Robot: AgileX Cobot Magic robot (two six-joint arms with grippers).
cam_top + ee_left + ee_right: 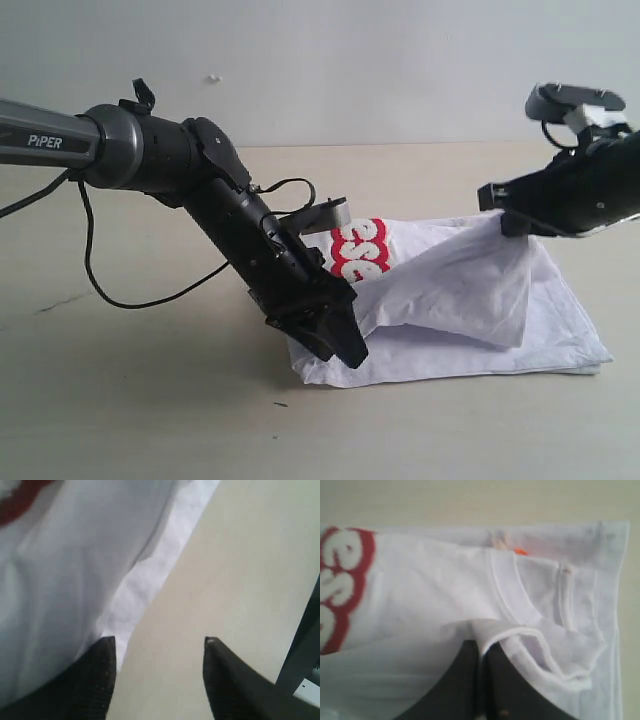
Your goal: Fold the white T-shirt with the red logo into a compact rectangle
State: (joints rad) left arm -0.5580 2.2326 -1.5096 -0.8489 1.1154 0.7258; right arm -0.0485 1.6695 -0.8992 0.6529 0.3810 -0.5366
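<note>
The white T-shirt (470, 300) lies partly folded on the table, its red logo (358, 250) showing at the left end. My right gripper (503, 222) is shut on a pinched fold of the shirt's fabric (490, 632) and holds that edge lifted above the pile. The ribbed collar (507, 587) and an orange tag (520, 551) show in the right wrist view, with the red logo (342, 580) at the side. My left gripper (345, 350) is open at the shirt's near left corner. One of its fingers (97, 677) rests on the white hem (150, 575); the other stands over bare table.
The pale table (150, 420) stretches around the shirt on all sides. A black cable (110, 285) hangs from the left arm above the table. A dark edge (305, 645) stands at the side of the left wrist view.
</note>
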